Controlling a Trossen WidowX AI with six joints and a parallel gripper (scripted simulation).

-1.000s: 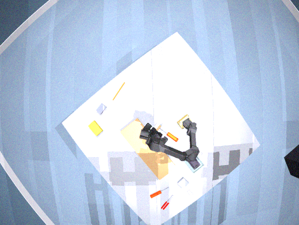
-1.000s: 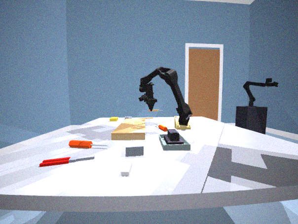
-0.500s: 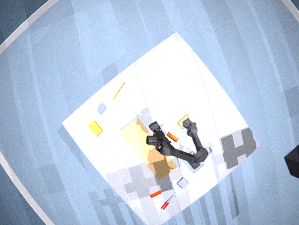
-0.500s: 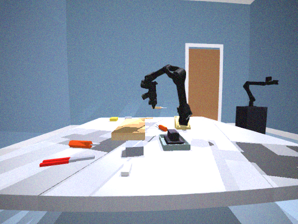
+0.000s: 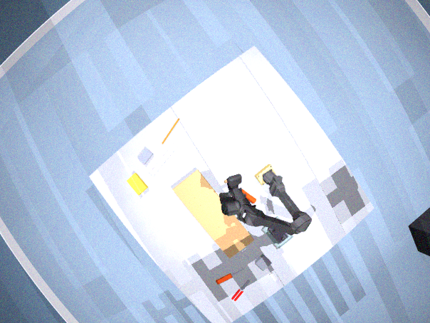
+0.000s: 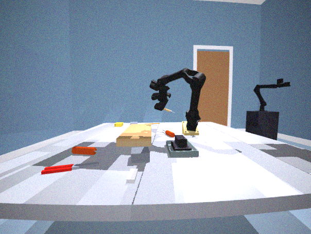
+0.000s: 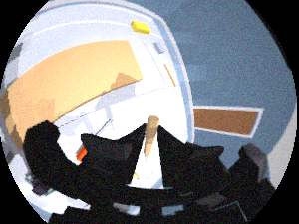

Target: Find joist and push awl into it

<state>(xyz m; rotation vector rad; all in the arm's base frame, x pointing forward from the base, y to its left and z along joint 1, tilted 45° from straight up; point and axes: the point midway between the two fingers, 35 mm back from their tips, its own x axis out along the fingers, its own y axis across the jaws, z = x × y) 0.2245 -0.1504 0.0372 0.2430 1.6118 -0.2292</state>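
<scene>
My gripper [image 6: 163, 107] [image 7: 151, 126] is shut on the awl [image 6: 168, 110] [image 7: 150, 138] by its wooden handle. It is held well above the table, beside the floor panel [image 5: 199, 199] [image 6: 137, 131] [image 7: 75, 74]. The awl is strongly tilted, not vertical: in the exterior view its thin tip points right and slightly down. The arm covers most of it in the top view. The black stud finder [image 5: 280, 235] [image 6: 180, 141] sits in the grey-green tray [image 6: 194, 153]. The joist is hidden under the panel.
An orange-handled tool [image 5: 249, 196] [image 6: 170, 133] [image 7: 81, 154] lies between panel and arm base. Another orange-handled tool [image 5: 224, 279] [image 6: 84, 150], red-handled tool [image 5: 237, 294] [image 6: 57, 168] and grey block [image 5: 263, 262] [image 6: 140, 155] lie near the panel's near end. A yellow block [image 5: 137, 183] [image 7: 141, 27] lies beyond.
</scene>
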